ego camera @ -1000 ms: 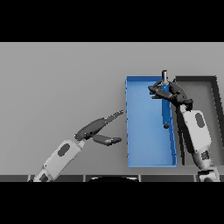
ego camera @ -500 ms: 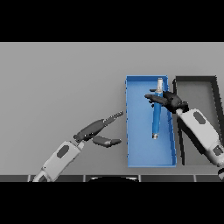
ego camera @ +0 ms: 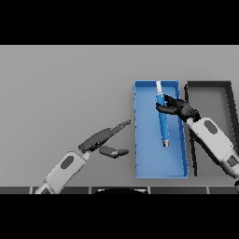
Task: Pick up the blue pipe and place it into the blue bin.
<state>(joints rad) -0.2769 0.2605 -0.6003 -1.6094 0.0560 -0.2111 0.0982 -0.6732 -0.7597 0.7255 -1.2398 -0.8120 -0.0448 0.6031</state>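
The blue pipe, with a pale tip at its far end, lies lengthwise inside the blue bin, towards the bin's far half. My right hand reaches in over the bin's right wall. Its fingers and thumb are curled across the pipe's upper part. My left hand hovers over the grey table just left of the bin, with straight fingers pointing at the bin and the thumb spread below them, holding nothing.
A black bin stands directly right of the blue one, and my right forearm crosses its near half. The table stretches away to the left and far side.
A second ago the pipe was held near the bin's far end. It has since come down to lie lengthwise in the bin, the right hand lowering with it. The left hand barely moved.
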